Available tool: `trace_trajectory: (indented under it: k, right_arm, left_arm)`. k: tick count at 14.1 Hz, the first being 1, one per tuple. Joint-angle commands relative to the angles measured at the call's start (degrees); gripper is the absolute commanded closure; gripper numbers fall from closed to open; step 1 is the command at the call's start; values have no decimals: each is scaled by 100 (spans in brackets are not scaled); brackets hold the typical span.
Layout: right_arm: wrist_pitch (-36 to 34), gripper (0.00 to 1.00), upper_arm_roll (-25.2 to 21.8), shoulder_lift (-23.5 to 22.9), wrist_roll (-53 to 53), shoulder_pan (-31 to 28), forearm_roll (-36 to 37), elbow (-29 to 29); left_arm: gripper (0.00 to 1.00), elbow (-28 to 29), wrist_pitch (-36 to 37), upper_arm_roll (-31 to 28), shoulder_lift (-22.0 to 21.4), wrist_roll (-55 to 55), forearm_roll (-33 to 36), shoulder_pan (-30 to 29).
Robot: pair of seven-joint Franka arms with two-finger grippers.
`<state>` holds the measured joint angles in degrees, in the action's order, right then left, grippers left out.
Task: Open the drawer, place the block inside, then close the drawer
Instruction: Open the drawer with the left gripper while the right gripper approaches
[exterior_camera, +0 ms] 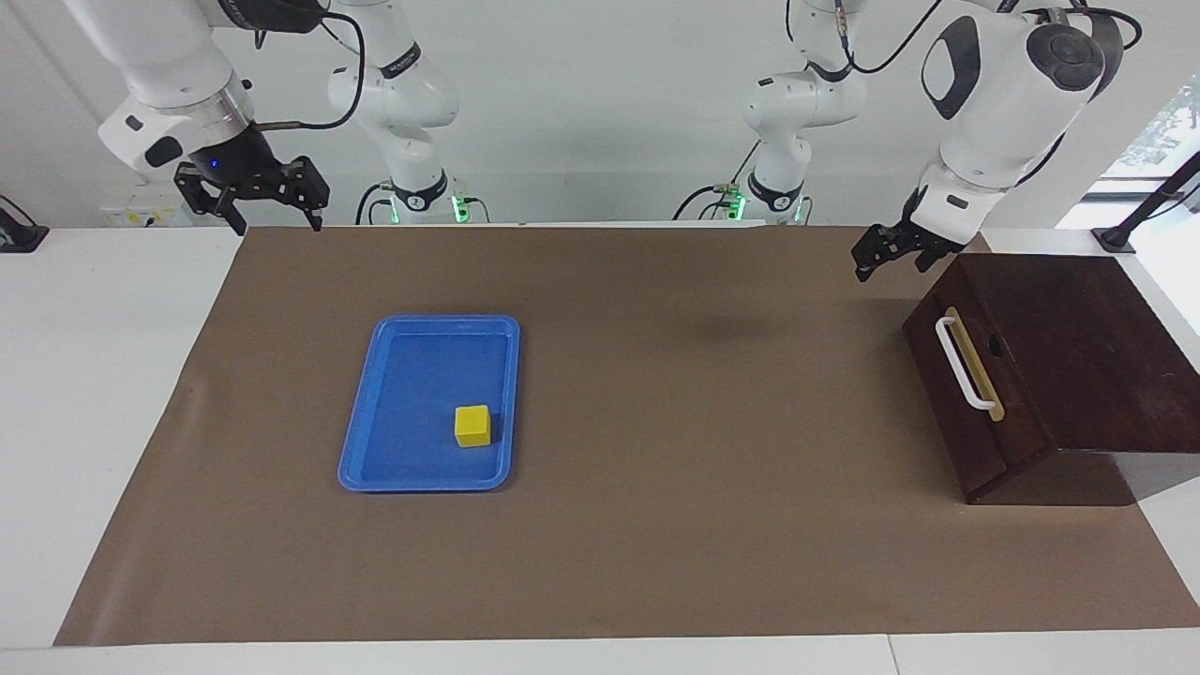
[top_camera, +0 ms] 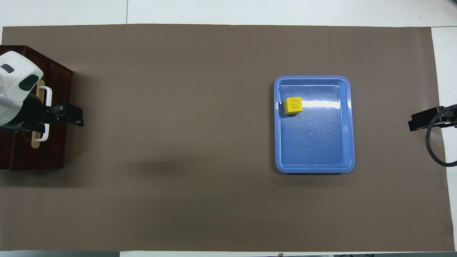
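Note:
The dark wooden drawer [exterior_camera: 940,398] [top_camera: 57,150] sits shut in its box at the left arm's end of the table, its white handle [exterior_camera: 966,367] [top_camera: 49,96] facing the mat. The yellow block [exterior_camera: 472,425] [top_camera: 293,105] lies in a blue tray [exterior_camera: 427,322] [top_camera: 351,125] toward the right arm's end. My left gripper [exterior_camera: 891,265] [top_camera: 76,119] hangs open in the air over the drawer's front, touching nothing. My right gripper [exterior_camera: 278,225] [top_camera: 414,125] waits open and raised over the mat's edge at its own end, holding nothing.
A brown mat [exterior_camera: 703,422] covers most of the white table. The box's flat dark top [exterior_camera: 1078,347] stands well above the mat. A black cable [top_camera: 433,150] loops off the right gripper.

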<state>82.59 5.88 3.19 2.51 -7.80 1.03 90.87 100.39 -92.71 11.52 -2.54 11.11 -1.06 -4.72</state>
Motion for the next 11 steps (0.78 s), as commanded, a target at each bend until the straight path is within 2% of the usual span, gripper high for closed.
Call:
trace_trajectory:
  k: [1,2,5,9,11]
  right_arm:
    - [274,0,88,32,-889,-55,-120,282]
    - [423,0,80,15,-1136,-55,-330,430]
    - [1161,0,88,-11,-2259,-28,-866,1142]
    - [1820,0,88,-871,-4446,50,-2053,1153]
    - [2442,0,88,-1311,-5528,279,-2518,1257]
  left_arm:
    - [0,208,-352,-44,-97,-345,-8,33]
    - [0,253,-406,-44,-97,-382,27,15]
    - [0,366,-782,-35,51,-435,702,50]
    - [0,438,-1205,-35,543,-408,1817,243]
    - [0,438,-1425,-35,763,-373,2249,270]
